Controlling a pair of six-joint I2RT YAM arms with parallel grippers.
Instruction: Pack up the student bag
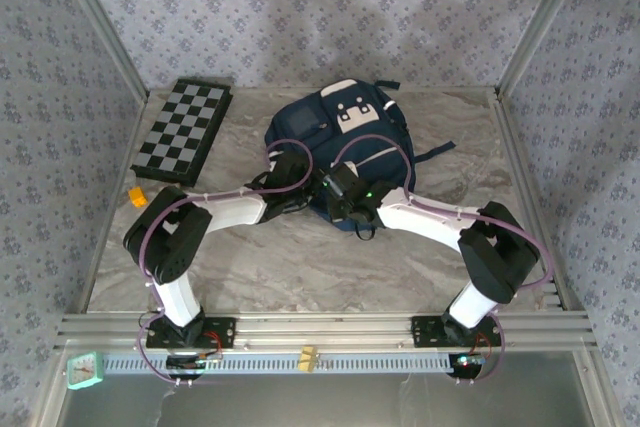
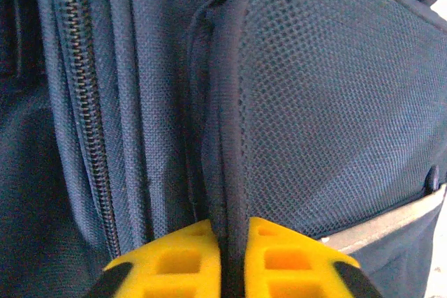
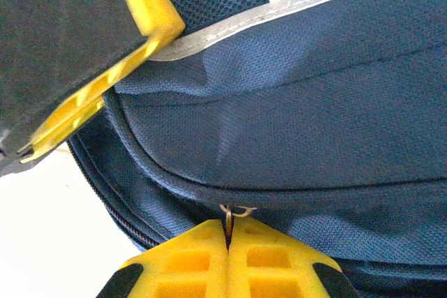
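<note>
Top external view: student bag (image 1: 345,132) lies rear-centre on the table (image 1: 280,262).
Left gripper (image 2: 232,246) pinches the pocket seam (image 2: 228,137); right gripper (image 3: 228,242) clamps the zipper pull (image 3: 235,211). Opening step, by judgement; next, draw the pull along its track.

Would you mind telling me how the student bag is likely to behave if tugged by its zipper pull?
Probably floppy: the student bag creases beside the zipper pull pinched by the right tool, so it may stretch before the zipper slides. The left tool, clamped on the mesh pocket edge, likely steadies it. It lies flat, so tipping seems unlikely.
</note>
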